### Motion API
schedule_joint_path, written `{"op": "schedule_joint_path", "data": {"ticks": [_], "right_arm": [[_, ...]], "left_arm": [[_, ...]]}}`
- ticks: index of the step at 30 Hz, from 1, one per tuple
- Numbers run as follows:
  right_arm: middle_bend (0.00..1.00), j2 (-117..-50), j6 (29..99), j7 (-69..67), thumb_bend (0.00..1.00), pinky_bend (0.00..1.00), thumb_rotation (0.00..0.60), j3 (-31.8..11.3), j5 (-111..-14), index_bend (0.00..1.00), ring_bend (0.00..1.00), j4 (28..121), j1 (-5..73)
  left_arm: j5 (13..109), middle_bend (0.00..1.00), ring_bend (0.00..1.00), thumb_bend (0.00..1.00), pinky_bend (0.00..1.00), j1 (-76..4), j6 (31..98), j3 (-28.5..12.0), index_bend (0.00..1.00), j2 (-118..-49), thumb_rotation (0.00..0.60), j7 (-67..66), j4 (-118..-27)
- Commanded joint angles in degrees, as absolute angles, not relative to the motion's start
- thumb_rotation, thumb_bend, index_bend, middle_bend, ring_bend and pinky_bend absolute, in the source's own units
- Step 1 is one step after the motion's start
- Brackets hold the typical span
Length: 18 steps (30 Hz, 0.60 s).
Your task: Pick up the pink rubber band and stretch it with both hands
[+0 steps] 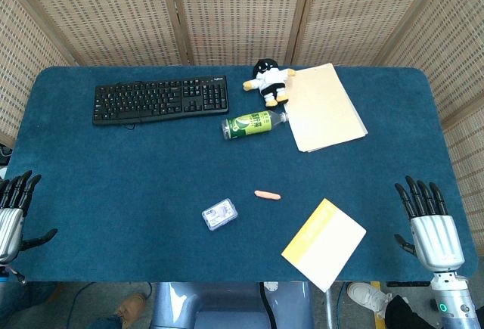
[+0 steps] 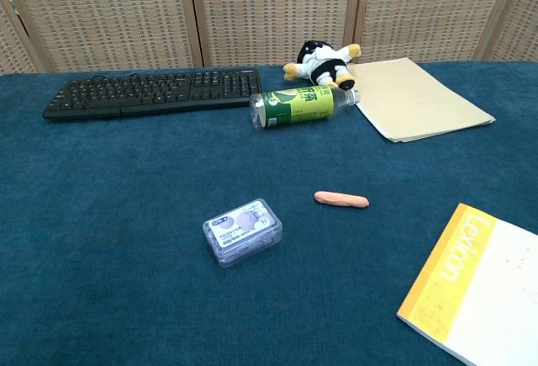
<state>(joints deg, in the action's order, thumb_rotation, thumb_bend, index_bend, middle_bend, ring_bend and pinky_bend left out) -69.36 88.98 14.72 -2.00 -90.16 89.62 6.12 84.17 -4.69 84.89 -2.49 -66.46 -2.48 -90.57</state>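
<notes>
The pink rubber band lies flat on the blue table near the middle, a short pink strip in the chest view. My left hand hovers at the table's near left edge, fingers spread, holding nothing. At the near right edge my right hand is likewise open with fingers apart. Both hands are far from the band, and neither shows in the chest view.
A small clear plastic box sits left of the band. A yellow-edged notebook lies near the front right. Further back are a black keyboard, a green bottle on its side, a plush toy and a beige folder.
</notes>
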Motion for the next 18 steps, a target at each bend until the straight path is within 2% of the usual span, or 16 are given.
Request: {"op": "schedule_joint_path", "data": {"ticks": [1, 7, 10, 14, 18], "right_arm": [[0.0, -69.4, 88.9, 14.7, 0.0, 0.0, 0.6, -2.0, -90.1, 0.0, 0.0, 89.6, 6.1], [0.0, -69.8, 88.0, 14.9, 0.0, 0.0, 0.6, -1.9, -90.2, 0.0, 0.0, 89.5, 6.3], [0.0, -70.0, 85.1, 13.4, 0.0, 0.0, 0.6, -1.8, -90.3, 0.03, 0.0, 90.2, 7.7], [0.0, -68.5, 74.9, 9.6, 0.0, 0.0, 0.6, -4.6, -86.6, 0.11, 0.0, 93.5, 13.9], [0.0, -70.0, 62.6, 6.6, 0.0, 0.0, 0.6, -10.1, -77.9, 0.2, 0.0, 96.8, 22.0]], "left_arm": [[84.1, 0.0, 0.0, 0.0, 0.0, -4.8, 84.7, -2.5, 0.0, -66.4, 0.6, -2.1, -90.3], [83.8, 0.0, 0.0, 0.0, 0.0, -4.9, 84.3, -2.6, 0.0, -66.4, 0.6, -2.0, -90.1], [83.5, 0.0, 0.0, 0.0, 0.0, -5.0, 84.0, -2.7, 0.0, -66.5, 0.6, -2.2, -90.0], [82.5, 0.0, 0.0, 0.0, 0.0, -5.5, 83.0, -3.0, 0.0, -66.9, 0.6, -3.1, -89.8], [81.6, 0.0, 0.0, 0.0, 0.0, -5.7, 82.8, -3.6, 0.0, -67.2, 0.6, -4.0, -89.9]]}}
